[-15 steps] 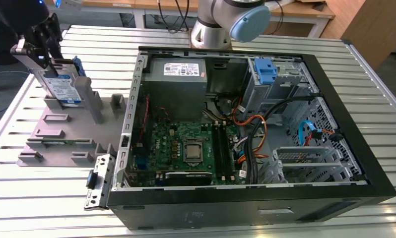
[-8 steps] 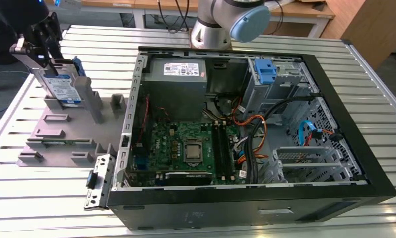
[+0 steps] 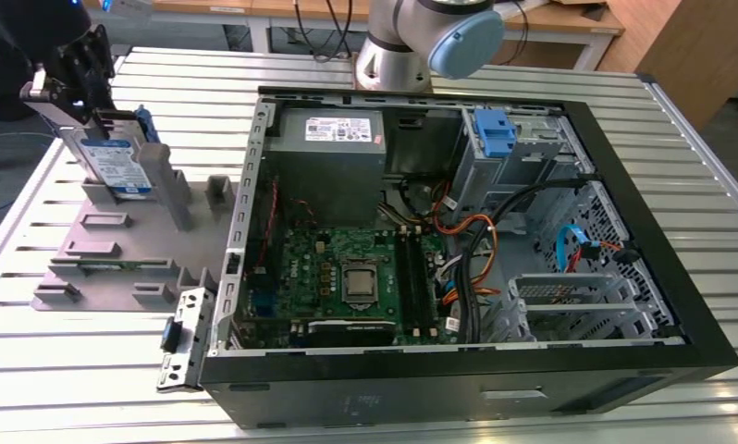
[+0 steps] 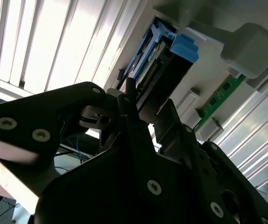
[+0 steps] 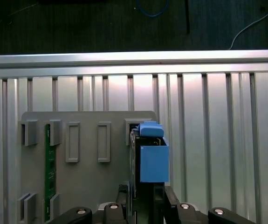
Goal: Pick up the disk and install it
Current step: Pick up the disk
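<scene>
The disk (image 3: 118, 164) stands on edge at the back of the grey fixture plate (image 3: 122, 236), at the exterior view's left; its blue-and-white label faces the camera and its blue carrier frame (image 3: 147, 129) shows behind it. My gripper (image 3: 94, 118) comes down onto its top edge, with one finger on each flat side. In the first wrist view the disk (image 5: 152, 161) appears edge-on between my black fingers (image 5: 123, 196), blue carrier frame outward. In the second wrist view the gripper (image 4: 147, 109) is shut on the disk (image 4: 164, 70). The disk's lower edge is still in the fixture slot.
An open computer case (image 3: 665, 268) lies at the exterior view's right, with a motherboard (image 3: 350, 277), a grey power-supply box (image 3: 332, 129), loose cables and a drive bay holding a bare blue bracket (image 3: 495, 129). A green memory stick (image 5: 50, 170) sits in the fixture. Everything rests on a slatted metal table (image 3: 73, 379).
</scene>
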